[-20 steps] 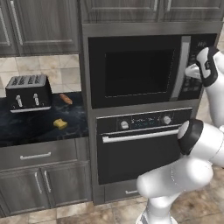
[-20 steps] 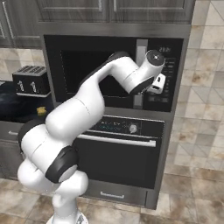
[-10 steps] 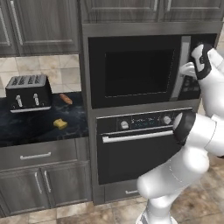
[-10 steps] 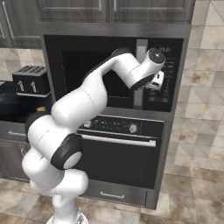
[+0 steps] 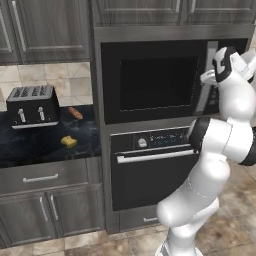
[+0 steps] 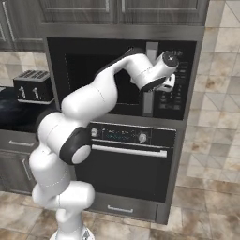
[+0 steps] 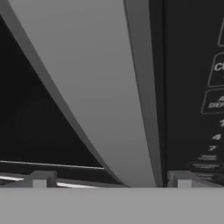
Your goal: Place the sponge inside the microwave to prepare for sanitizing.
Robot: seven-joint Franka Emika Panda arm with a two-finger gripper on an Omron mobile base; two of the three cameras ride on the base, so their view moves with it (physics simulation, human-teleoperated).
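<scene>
Pincer spread wide at the grey handle of the shut microwave, one fingertip either side (contact cannot be judged). Sponge lies on the dark worktop, near its front edge, with open room around it, before the toaster

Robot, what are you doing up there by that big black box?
The robot's end effector is open and right up against the grey handle of the microwave, one finger on each side. The door is shut. The sponge lies on the dark counter near the toaster, not yet picked up. It looks like the robot means to open the door first.
</scene>
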